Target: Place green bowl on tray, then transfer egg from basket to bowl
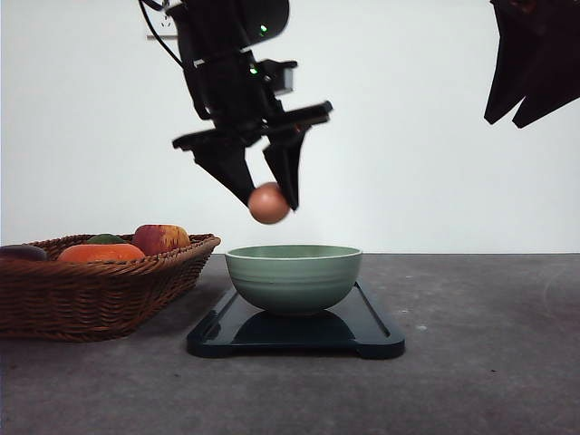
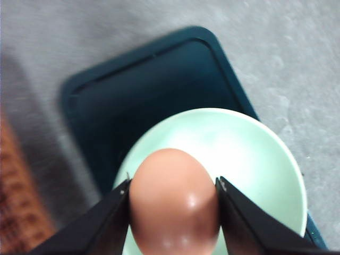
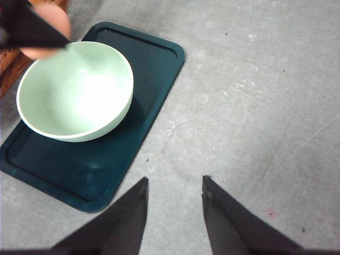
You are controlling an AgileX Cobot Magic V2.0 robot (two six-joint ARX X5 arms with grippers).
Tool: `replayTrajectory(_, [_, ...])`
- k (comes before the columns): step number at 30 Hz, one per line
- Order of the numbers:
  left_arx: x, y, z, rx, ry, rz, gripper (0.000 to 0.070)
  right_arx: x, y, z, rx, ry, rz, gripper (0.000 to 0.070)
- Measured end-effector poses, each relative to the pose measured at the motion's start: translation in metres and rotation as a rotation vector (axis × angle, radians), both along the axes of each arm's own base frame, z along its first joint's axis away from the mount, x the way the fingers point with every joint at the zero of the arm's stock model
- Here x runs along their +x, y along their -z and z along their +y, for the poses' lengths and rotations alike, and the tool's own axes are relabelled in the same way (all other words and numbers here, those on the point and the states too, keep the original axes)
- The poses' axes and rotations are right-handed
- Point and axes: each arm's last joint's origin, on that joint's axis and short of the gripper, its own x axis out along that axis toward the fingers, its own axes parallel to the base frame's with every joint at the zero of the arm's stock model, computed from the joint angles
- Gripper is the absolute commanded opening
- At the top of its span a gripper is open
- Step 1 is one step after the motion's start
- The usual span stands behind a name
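The pale green bowl (image 1: pixel 293 276) rests on the dark tray (image 1: pixel 376 331) at the table's middle. My left gripper (image 1: pixel 269 201) hangs above the bowl, shut on a brown egg (image 1: pixel 268 203). In the left wrist view the egg (image 2: pixel 174 199) sits between the two black fingers over the bowl (image 2: pixel 255 164) and tray (image 2: pixel 138 90). The wicker basket (image 1: pixel 100 290) stands to the left of the tray. My right gripper (image 3: pixel 174 204) is raised at the upper right, open, over bare table beside the tray (image 3: pixel 143 90) and bowl (image 3: pixel 77 90).
The basket holds an apple (image 1: pixel 160 238), an orange fruit (image 1: pixel 100 253), a green item (image 1: pixel 106 239) and a dark item (image 1: pixel 20 252). The grey table (image 1: pixel 489 344) stretches right of the tray. A white wall stands behind.
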Motion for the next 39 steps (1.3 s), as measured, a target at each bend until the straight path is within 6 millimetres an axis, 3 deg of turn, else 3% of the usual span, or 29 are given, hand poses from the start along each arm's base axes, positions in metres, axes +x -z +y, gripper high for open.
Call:
replayTrajectory(15, [0.009, 0.046, -0.019, 0.049, 0.025, 0.07, 0.0229, -0.001, 0.001, 0.0, -0.004, 0.0, 0.009, 0.0199])
replayTrajectory(39, [0.008, 0.057, -0.028, 0.053, 0.041, 0.074, 0.0229, -0.001, 0.001, 0.0, -0.005, 0.0, 0.009, 0.0199])
